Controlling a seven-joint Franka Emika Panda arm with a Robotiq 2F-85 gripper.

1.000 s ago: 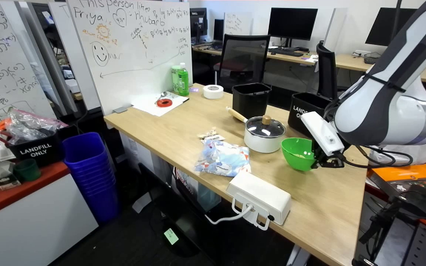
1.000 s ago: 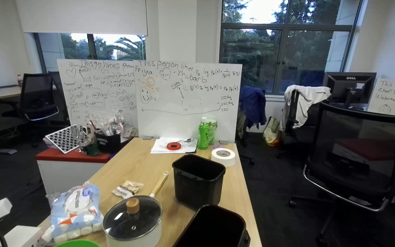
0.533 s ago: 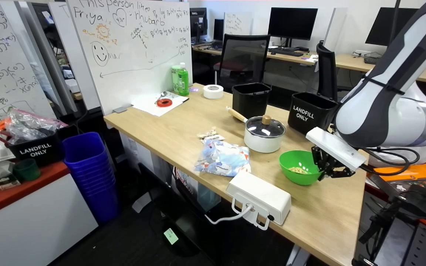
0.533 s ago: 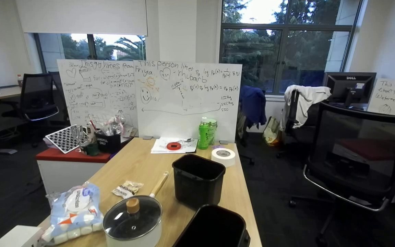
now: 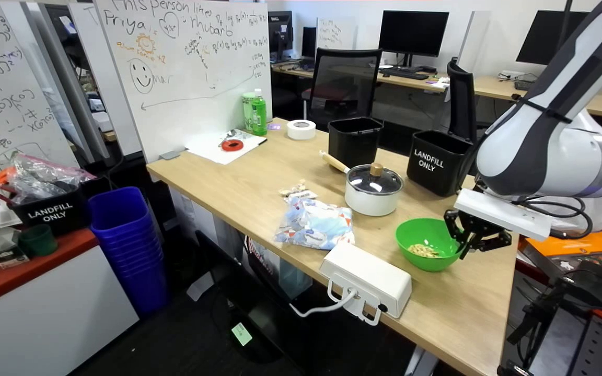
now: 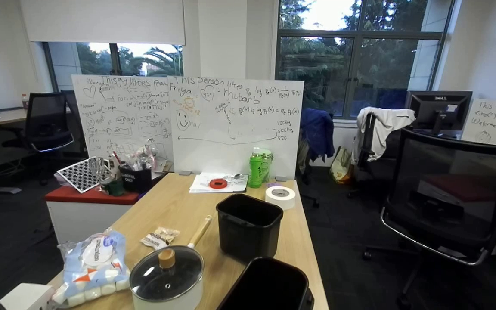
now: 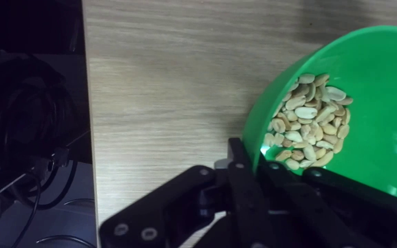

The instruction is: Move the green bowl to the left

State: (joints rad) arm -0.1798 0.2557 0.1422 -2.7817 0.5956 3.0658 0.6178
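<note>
The green bowl (image 5: 426, 243) holds a heap of peanuts (image 5: 423, 250). In the wrist view the bowl (image 7: 377, 103) fills the right side, and the peanuts (image 7: 308, 127) lie towards the gripped side. The gripper (image 5: 463, 251) is at the bowl's right side in an exterior view. It is shut on the bowl's wall, one finger outside and one inside, as the wrist view shows at the jaws (image 7: 252, 160). The bowl looks tilted; I cannot tell whether it touches the table. It is out of view in an exterior view with the windows.
A white lidded pot (image 5: 371, 201) stands behind the bowl. A white box (image 5: 369, 277) sits at the table's front edge, beside a marshmallow bag (image 5: 314, 224). Two black bins (image 5: 356, 143) (image 5: 431, 162) stand farther back. The table edge (image 7: 91, 137) shows in the wrist view.
The gripper and bowl have moved together, lower in an exterior view, towards the table's front. The bowl's rim has left the bottom of an exterior view. The wrist has turned.
</note>
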